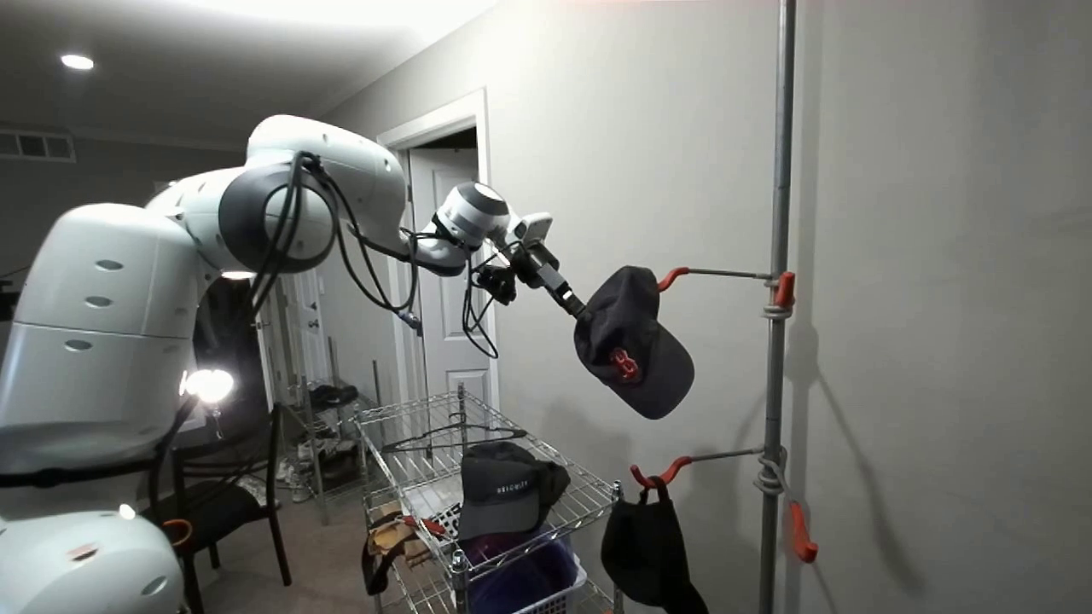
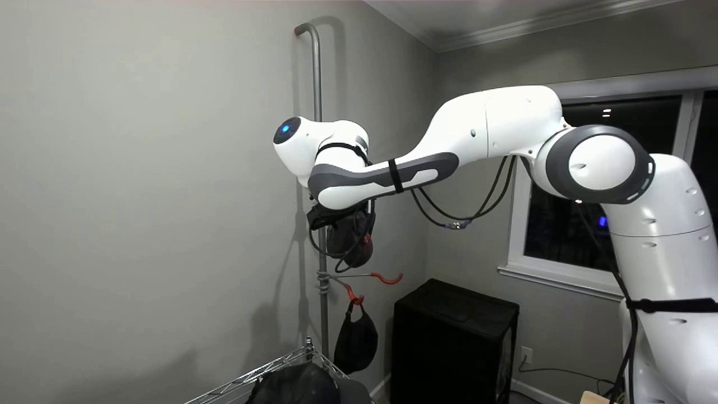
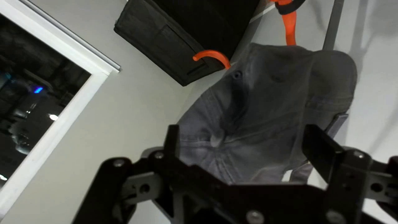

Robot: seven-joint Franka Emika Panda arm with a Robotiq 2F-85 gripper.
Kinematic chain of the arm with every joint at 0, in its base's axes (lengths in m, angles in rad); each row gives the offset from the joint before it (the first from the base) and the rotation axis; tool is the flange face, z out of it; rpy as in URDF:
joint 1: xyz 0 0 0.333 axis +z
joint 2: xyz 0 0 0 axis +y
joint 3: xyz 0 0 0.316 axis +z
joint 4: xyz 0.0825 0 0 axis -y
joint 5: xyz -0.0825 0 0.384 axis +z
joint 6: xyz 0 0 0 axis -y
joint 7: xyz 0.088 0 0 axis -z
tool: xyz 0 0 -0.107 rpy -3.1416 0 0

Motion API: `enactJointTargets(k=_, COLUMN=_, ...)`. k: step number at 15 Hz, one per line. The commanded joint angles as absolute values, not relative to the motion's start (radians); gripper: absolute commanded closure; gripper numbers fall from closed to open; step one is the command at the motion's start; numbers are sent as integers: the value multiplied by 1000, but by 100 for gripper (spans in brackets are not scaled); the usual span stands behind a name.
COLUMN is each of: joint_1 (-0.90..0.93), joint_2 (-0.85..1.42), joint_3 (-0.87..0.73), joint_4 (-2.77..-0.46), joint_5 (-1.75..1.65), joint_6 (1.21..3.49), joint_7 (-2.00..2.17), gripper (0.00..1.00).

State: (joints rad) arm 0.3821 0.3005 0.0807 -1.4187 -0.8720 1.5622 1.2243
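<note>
Reading the wrist view, I find the pincer (image 3: 242, 132) spread wide, its fingers (image 3: 172, 141) well apart, with the dark cap (image 3: 267, 102) showing between and beyond them; I see no squeeze on it. An exterior view puts a fingertip (image 1: 570, 300) right at the cap's edge, though I can't tell whether it presses. The cap sits at the upper hook (image 1: 671, 279), red letter (image 1: 625, 365) facing out, brim (image 1: 665, 384) tilted down; where cap and hook meet is hidden, so I can't confirm the hook carries it. Good handling here, I judge, means small, straight moves along the pincer's own line, with even clearance each side, because soft cloth could snag or swing. I'd also mind the pole (image 1: 775, 384) beyond and, lower down, the black cap (image 1: 648, 546) on the lower hook (image 1: 678, 467). Farther off, a third cap (image 1: 503, 495) rests on the wire rack (image 1: 580, 516).
</note>
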Motion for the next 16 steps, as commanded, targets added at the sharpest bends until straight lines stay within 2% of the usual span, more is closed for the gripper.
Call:
enactJointTargets(k=1, joint_1=347, joint_2=261, joint_3=89, joint_4=-1485, joint_5=-900, joint_6=1557, joint_7=1294, gripper=0)
enactJointTargets(k=4, joint_1=318, joint_2=263, joint_3=84, joint_4=-1507, joint_5=-912, joint_6=1583, joint_7=1314, gripper=0)
enactJointTargets(k=5, joint_1=310, joint_2=260, joint_3=85, joint_4=-1518, joint_5=-916, joint_6=1595, joint_7=1311, gripper=25)
enactJointTargets(k=7, joint_1=297, joint_2=257, joint_3=84, joint_4=-1533, joint_5=-925, joint_6=1607, joint_7=1322, gripper=32)
enactJointTargets(k=16, joint_1=288, joint_2=224, joint_3=95, joint_4=-1574, joint_5=-974, joint_6=1623, joint_7=1344, gripper=92)
